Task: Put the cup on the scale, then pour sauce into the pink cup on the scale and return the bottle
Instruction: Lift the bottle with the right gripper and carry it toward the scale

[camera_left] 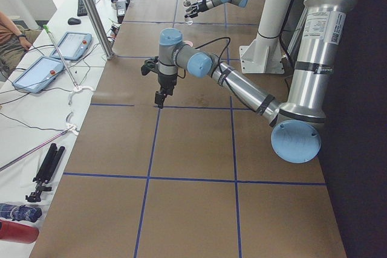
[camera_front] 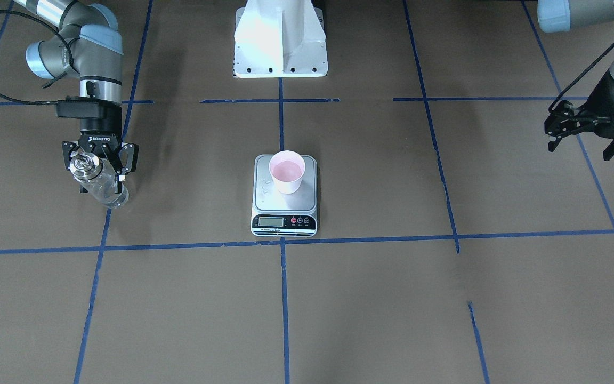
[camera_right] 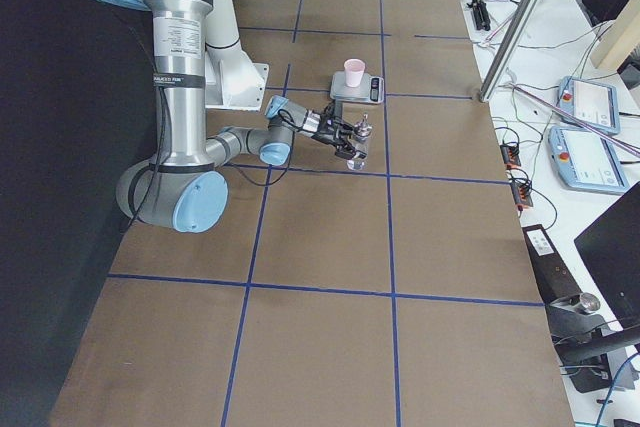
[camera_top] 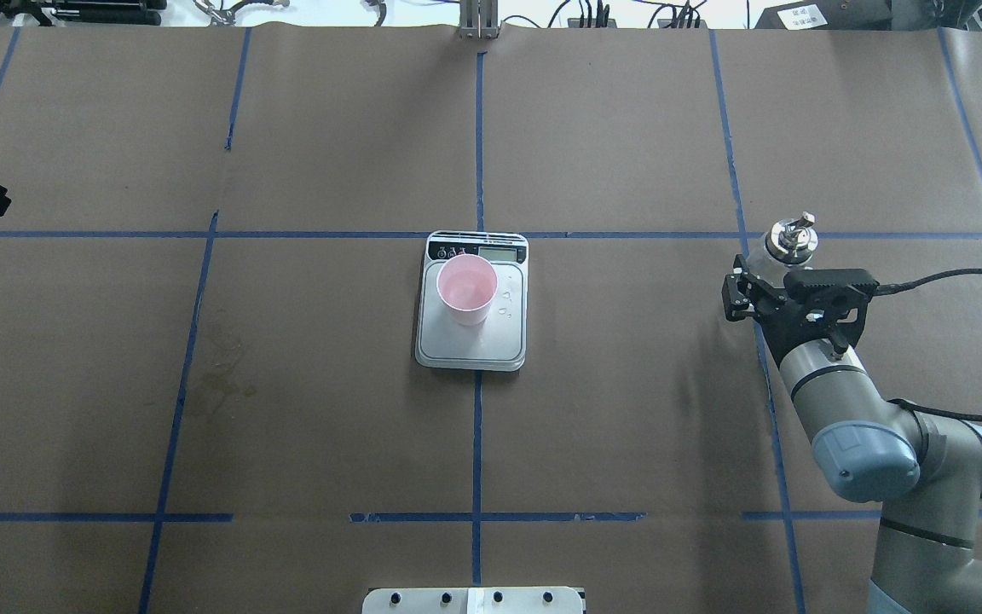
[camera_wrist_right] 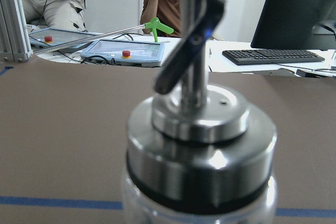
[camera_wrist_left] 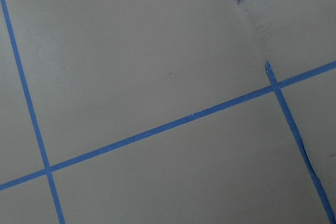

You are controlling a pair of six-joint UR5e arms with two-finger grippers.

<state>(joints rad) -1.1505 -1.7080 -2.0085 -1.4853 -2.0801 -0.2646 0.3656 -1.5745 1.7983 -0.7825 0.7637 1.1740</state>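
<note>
Glass bottle (camera_front: 105,191), small, clear and cylindrical, with a shiny silver cap and a thin pour spout, is clamped between the fingers of the right gripper (camera_front: 100,165) at the robot's right end of the brown paper-covered table (camera_right: 330,237). It is well apart from the scale. Whether its base touches the table cannot be told.

Smooth, rigid glass of this kind is likely slippery and breakable, and light with so little clear liquid showing. The sound hold looks to be where the fingers now sit: around the round body just under the cap, with the spout left free.

Farther along, a small pale pink paper cup (camera_front: 287,172) stands upright on the steel platform of a flat digital kitchen scale (camera_front: 303,204), with a few droplets (camera_front: 266,184) beside it. The cup is probably featherweight and easily tipped.

Farthest off, the left gripper (camera_front: 579,150) hangs empty above the table, fingers apart.

With the bottle only just gripped, the pour looks yet to come, and setting the bottle down gently appears to be what remains after it.
</note>
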